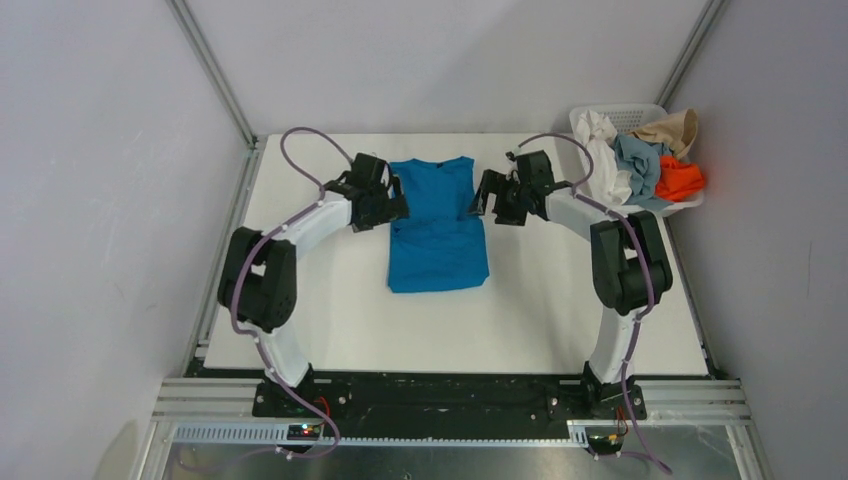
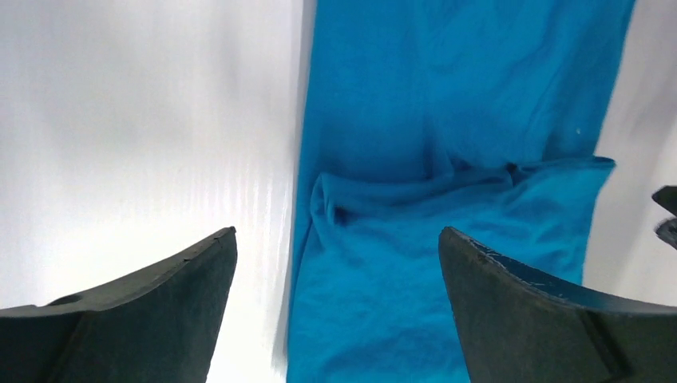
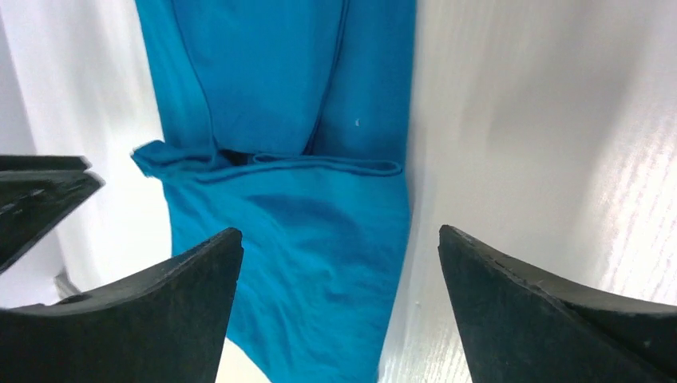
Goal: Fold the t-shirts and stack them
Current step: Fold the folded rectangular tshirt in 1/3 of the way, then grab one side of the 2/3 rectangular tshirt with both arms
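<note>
Left gripper (image 2: pixel 335 239), right gripper (image 3: pixel 339 235) flank seemingly folded t-shirt (image 1: pixel 437 240).

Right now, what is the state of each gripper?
Left gripper: open, holding nothing.
Right gripper: open, holding nothing.

The white worktop (image 1: pixel 320 300) is a flat rectangular sheet, and most of its surface is bare. A vivid blue t-shirt (image 1: pixel 436 225) lies flat on it at the middle, a little toward the far side, with its length running near to far. The shirt's sides are folded in to make a narrow strip. Its near part is doubled over, leaving a rumpled edge across the middle. A white lattice basket (image 1: pixel 640 112) sits at the far right corner.
</note>
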